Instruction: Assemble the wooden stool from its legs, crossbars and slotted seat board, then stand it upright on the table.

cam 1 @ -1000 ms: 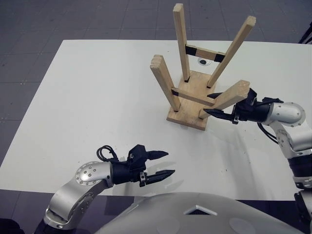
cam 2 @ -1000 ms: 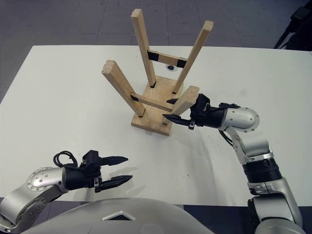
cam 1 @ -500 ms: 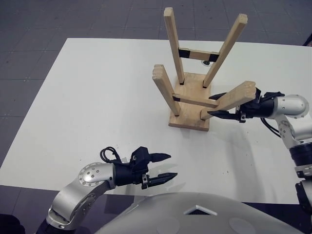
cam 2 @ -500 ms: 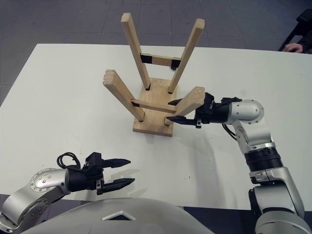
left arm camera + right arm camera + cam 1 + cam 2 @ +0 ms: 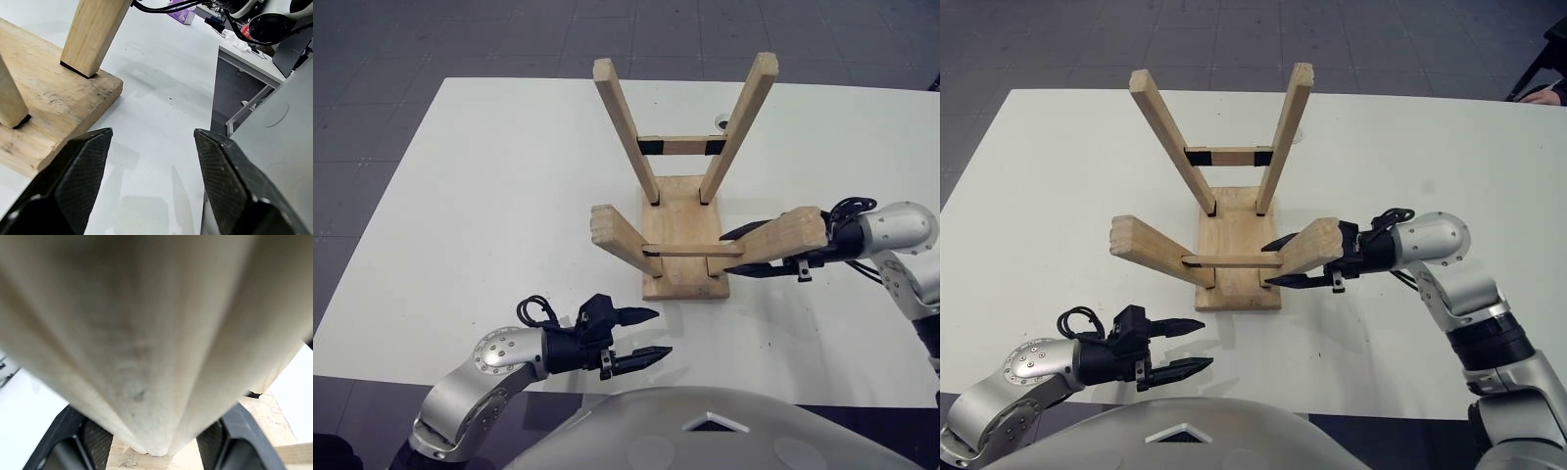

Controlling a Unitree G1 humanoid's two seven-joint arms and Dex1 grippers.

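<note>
The wooden stool stands upside down, its seat board point(image 5: 683, 257) flat on the white table point(image 5: 489, 196) and its legs pointing up. Two far legs point(image 5: 625, 127) rise steeply, joined by a crossbar point(image 5: 680, 146). The near pair leans toward me, with another crossbar point(image 5: 690, 251) between them. My right gripper point(image 5: 732, 253) is shut on the near right leg point(image 5: 785, 236); in the right wrist view that leg point(image 5: 146, 333) sits between the fingers point(image 5: 80, 443). My left gripper point(image 5: 661, 333) is open over the table's front edge, short of the stool, with the seat board's corner point(image 5: 49, 107) ahead of it.
A small round cable hole point(image 5: 722, 121) lies in the tabletop behind the stool. Bare table stretches to the left and right of the stool. The table's front edge point(image 5: 431, 360) runs just behind my left gripper.
The stool has turned on the table with my right gripper on its near right leg, and the seat board now sits square to me. The left gripper has barely moved.
</note>
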